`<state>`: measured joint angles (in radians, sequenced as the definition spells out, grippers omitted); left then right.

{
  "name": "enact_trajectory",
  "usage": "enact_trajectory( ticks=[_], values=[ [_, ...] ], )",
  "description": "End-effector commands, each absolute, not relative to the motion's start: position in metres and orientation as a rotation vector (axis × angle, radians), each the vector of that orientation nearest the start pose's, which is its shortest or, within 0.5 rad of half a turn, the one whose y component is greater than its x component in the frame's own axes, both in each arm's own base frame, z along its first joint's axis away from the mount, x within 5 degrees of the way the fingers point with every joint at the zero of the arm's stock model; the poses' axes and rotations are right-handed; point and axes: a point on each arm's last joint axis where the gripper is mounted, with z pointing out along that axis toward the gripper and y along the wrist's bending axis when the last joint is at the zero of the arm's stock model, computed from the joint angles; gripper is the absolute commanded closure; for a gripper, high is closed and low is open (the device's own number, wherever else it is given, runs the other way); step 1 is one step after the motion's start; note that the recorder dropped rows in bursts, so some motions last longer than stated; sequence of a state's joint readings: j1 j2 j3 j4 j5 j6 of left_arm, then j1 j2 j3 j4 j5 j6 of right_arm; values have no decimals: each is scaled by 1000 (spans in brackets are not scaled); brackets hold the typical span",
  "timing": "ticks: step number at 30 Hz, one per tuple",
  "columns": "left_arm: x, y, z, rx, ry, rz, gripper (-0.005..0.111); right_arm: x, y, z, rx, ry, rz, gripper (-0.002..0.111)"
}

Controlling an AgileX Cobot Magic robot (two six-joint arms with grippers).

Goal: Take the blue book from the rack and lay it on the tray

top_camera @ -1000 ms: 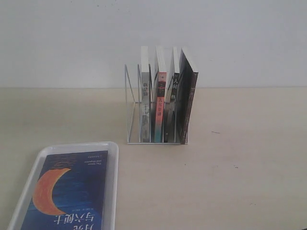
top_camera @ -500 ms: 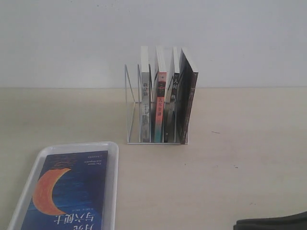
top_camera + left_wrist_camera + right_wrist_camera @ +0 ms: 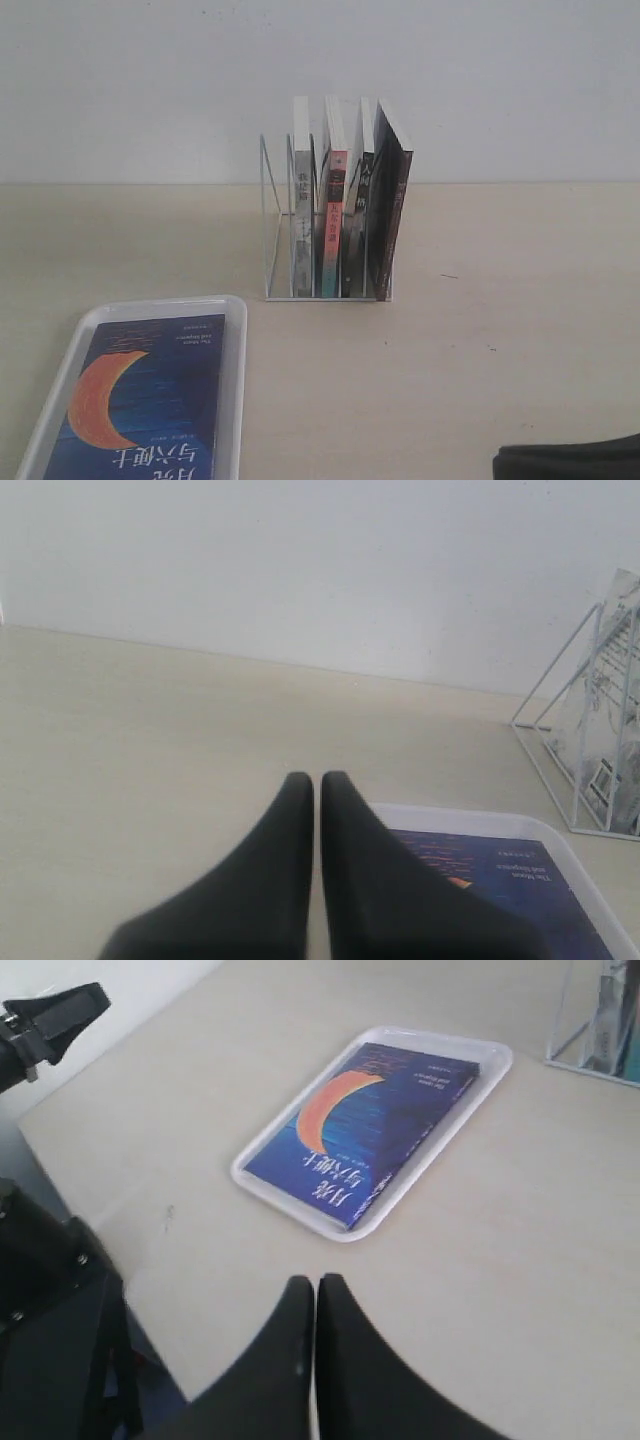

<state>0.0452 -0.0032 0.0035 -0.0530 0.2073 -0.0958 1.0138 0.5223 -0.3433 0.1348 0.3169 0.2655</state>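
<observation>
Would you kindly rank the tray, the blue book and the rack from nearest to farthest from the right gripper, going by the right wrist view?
From the right gripper:
1. The tray: its near rim lies just ahead of the gripper.
2. The blue book: flat inside the tray, only slightly farther.
3. The rack: well beyond the tray's far end.

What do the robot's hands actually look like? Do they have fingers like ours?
Not like ours. The left gripper and right gripper look alike: each has just two smooth matte black fingers, broad at the base and curving in to narrow rounded tips. No cables, markings or logos show on them. In the exterior view only a black sliver, probably of the right arm, shows.
</observation>
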Motion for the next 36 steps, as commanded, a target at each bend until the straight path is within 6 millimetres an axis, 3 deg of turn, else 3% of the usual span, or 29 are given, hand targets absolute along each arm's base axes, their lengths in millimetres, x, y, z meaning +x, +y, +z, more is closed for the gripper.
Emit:
enact_trajectory(
  ticks=[1, 7, 11, 17, 23, 29, 36],
  values=[
    [56, 2, 195, -170, 1676, -98, 103, 61, 71, 245, -458, 1885, 852, 108],
    [56, 2, 195, -170, 1676, -98, 103, 55, 32, 228, -81, 1728, 714, 108],
    [56, 2, 195, -170, 1676, -98, 103, 52, 22, 228, 62, 1659, 642, 108],
    [56, 2, 195, -170, 1676, -98, 103, 52, 15, 210, 223, 1663, 594, 108],
    [56, 2, 195, -170, 1676, -98, 103, 55, 13, 201, 116, 1638, 456, 108],
    [56, 2, 195, -170, 1676, -98, 103, 54, 14, 194, 103, 1712, 445, 108],
    [56, 2, 195, -170, 1676, -98, 103, 52, 15, 186, -60, 1795, 317, 108]
  ],
)
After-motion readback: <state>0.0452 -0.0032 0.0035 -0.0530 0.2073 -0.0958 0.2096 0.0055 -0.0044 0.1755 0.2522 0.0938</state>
